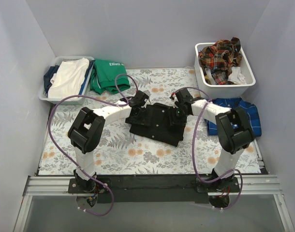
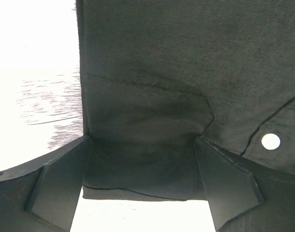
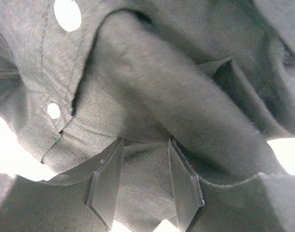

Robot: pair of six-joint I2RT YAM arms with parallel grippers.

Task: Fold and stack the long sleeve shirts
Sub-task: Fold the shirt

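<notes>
A large black long sleeve shirt (image 1: 157,124) lies partly folded in the middle of the floral tablecloth. My left gripper (image 1: 138,103) is at its left edge, jaws open wide. In the left wrist view the black shirt's (image 2: 186,72) hem lies between the spread fingers (image 2: 60,186) of the left gripper (image 2: 142,140). My right gripper (image 1: 179,107) is at the shirt's upper right. In the right wrist view the right gripper (image 3: 146,141) is part open around a thick fold of the black shirt (image 3: 152,92). A blue plaid shirt (image 1: 246,110) lies at the right. Red-orange plaid shirts (image 1: 220,54) fill a bin.
A white bin (image 1: 249,79) stands at the back right. A white basket (image 1: 48,94) with white and blue clothes sits at the back left, with a green top (image 1: 109,75) with white lettering beside it. Grey walls close in the table on three sides.
</notes>
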